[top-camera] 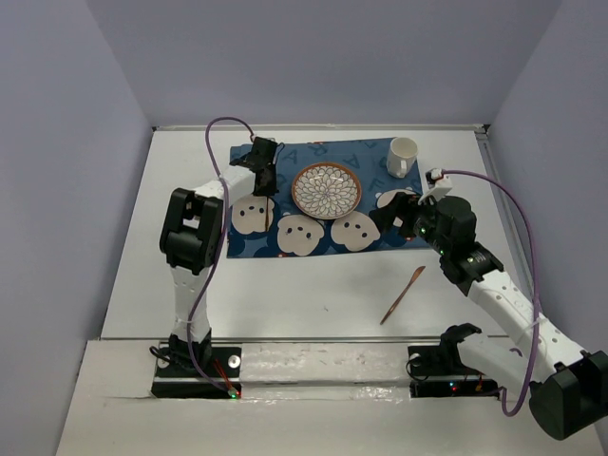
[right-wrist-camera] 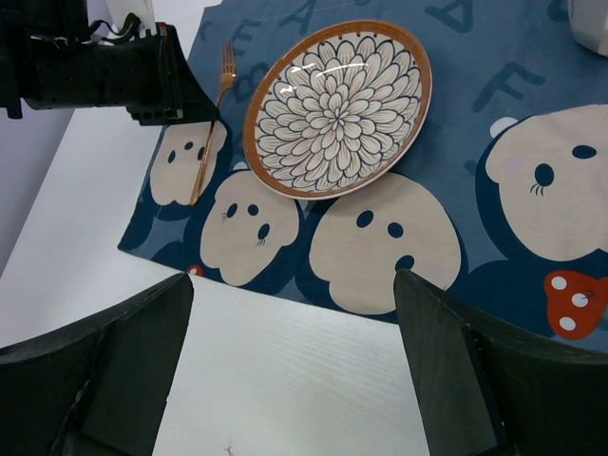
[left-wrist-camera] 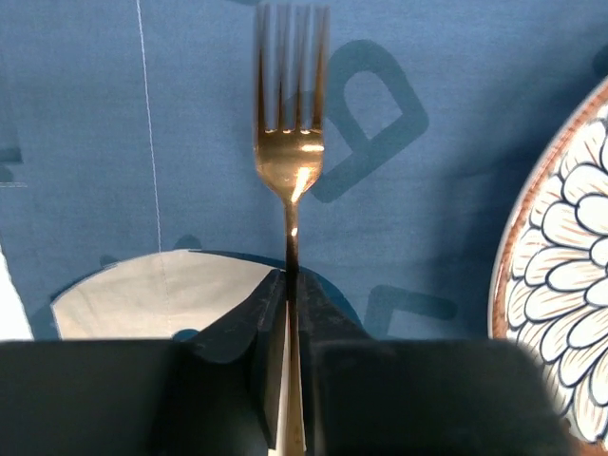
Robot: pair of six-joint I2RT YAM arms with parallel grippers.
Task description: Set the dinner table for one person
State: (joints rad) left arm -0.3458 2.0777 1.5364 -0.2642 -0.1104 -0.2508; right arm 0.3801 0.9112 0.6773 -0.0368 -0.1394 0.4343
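The white dinner table (top-camera: pixel 285 285) carries a blue cloth with bear faces (top-camera: pixel 323 228). On the cloth are a flower-patterned plate (top-camera: pixel 326 190) and a white mug (top-camera: pixel 403 157). My left gripper (top-camera: pixel 264 178) is shut on a copper fork (left-wrist-camera: pixel 290 161), low over the cloth just left of the plate (left-wrist-camera: pixel 570 275). The fork (right-wrist-camera: pixel 211 123) runs along the plate's left side (right-wrist-camera: pixel 337 104), tines pointing away. My right gripper (top-camera: pixel 399 214) is open and empty above the cloth's front right part; its fingers (right-wrist-camera: pixel 456 380) frame bare table. A copper knife (top-camera: pixel 403 295) lies on the table in front of the cloth.
Grey walls enclose the table on the left, back and right. The left arm's black gripper body (right-wrist-camera: pixel 114 71) hangs over the cloth's left edge. The mug's edge (right-wrist-camera: pixel 591 19) shows at the top right of the right wrist view.
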